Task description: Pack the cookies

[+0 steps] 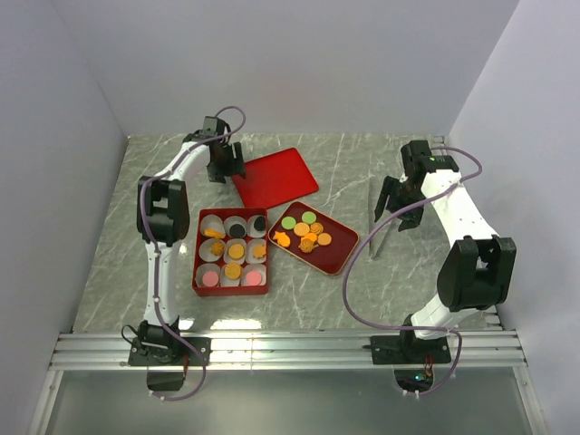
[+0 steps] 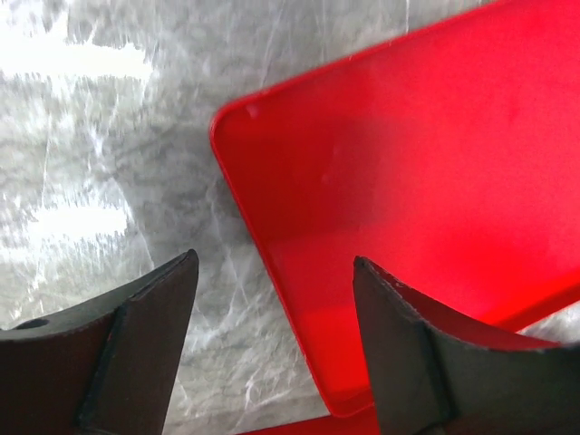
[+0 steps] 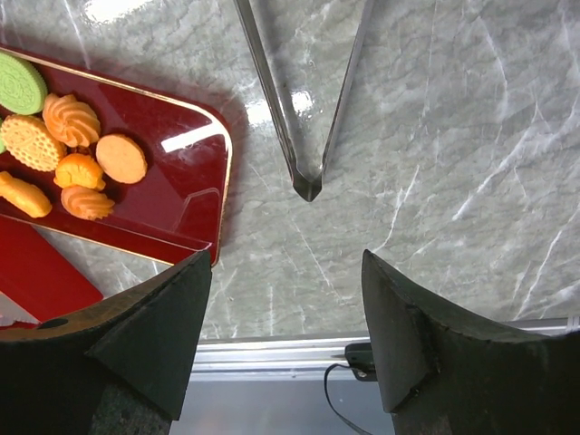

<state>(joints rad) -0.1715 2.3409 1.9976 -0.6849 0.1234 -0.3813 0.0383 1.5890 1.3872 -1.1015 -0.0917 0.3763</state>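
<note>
Orange and green cookies (image 1: 306,234) lie on a dark red tray (image 1: 337,256) at mid table; they also show in the right wrist view (image 3: 72,149). More cookies sit in white paper cups inside a red box (image 1: 230,290). My left gripper (image 1: 224,168) is open and empty above the back left corner of a flat red lid (image 1: 276,177), whose corner lies between the jaws in the left wrist view (image 2: 362,299). My right gripper (image 1: 391,201) is open and empty, hovering over metal tongs (image 1: 380,227), whose hinge end shows in the right wrist view (image 3: 306,186).
The marble table (image 1: 362,163) is walled at the back and both sides. A metal rail (image 1: 290,349) runs along the near edge and shows in the right wrist view (image 3: 272,353).
</note>
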